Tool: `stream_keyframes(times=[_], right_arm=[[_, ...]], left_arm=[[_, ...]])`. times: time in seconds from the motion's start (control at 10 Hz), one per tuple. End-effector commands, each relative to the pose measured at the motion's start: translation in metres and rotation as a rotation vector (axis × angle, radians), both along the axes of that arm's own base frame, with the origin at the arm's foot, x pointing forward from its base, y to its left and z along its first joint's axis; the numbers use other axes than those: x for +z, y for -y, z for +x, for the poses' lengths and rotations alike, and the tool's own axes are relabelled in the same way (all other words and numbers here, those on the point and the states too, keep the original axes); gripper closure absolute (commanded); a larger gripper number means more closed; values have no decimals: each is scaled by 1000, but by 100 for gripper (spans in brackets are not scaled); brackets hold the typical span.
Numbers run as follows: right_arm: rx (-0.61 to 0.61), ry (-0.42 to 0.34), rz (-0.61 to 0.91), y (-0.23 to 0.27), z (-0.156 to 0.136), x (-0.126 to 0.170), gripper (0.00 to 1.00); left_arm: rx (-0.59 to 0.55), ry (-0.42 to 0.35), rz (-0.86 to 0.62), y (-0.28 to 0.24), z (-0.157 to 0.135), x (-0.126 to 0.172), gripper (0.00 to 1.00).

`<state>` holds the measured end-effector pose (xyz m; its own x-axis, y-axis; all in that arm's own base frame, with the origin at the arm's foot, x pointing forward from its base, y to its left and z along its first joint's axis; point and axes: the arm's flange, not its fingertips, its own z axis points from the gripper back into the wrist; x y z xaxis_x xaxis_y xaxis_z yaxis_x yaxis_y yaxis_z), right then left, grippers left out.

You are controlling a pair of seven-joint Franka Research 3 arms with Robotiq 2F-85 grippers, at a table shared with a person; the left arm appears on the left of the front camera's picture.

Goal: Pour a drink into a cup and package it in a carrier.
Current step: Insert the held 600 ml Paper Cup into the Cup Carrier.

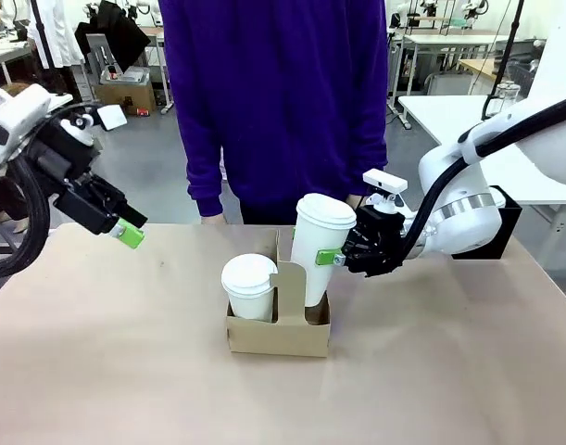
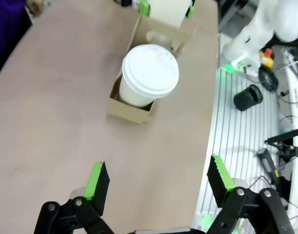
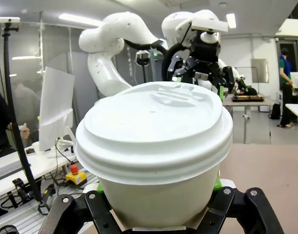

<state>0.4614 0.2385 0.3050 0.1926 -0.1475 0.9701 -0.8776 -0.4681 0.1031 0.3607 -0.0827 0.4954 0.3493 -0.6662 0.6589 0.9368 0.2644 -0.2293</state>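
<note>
Front view: right gripper (image 1: 339, 256) clenched on lidded cup (image 1: 320, 246), its base partly in carrier (image 1: 278, 336) pocket w/ a 2nd cup (image 1: 248, 286) beside; left gripper (image 1: 128, 232) spread, empty, well apart; should lower straight, then release.

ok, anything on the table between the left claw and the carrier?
No. In the left wrist view, only bare tabletop runs from the open left claw to the carrier; the front view agrees.

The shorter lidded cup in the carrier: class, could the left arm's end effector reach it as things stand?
Probably yes. The left end effector hangs open above bare table, nothing lies between it and the shorter cup, and the right end effector grips the taller cup on the carrier's other side.
</note>
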Motion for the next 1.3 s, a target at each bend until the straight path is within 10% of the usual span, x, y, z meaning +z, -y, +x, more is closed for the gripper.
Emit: stream_keyframes(times=[0.0,1.2], right_arm=[[-1,18,-18,-5,9,-3,20],[51,92,-96,-7,9,-62,20]], left_arm=[[10,28,-15,5,-5,-17,0],[8,24,37,8,-9,-16,0]])
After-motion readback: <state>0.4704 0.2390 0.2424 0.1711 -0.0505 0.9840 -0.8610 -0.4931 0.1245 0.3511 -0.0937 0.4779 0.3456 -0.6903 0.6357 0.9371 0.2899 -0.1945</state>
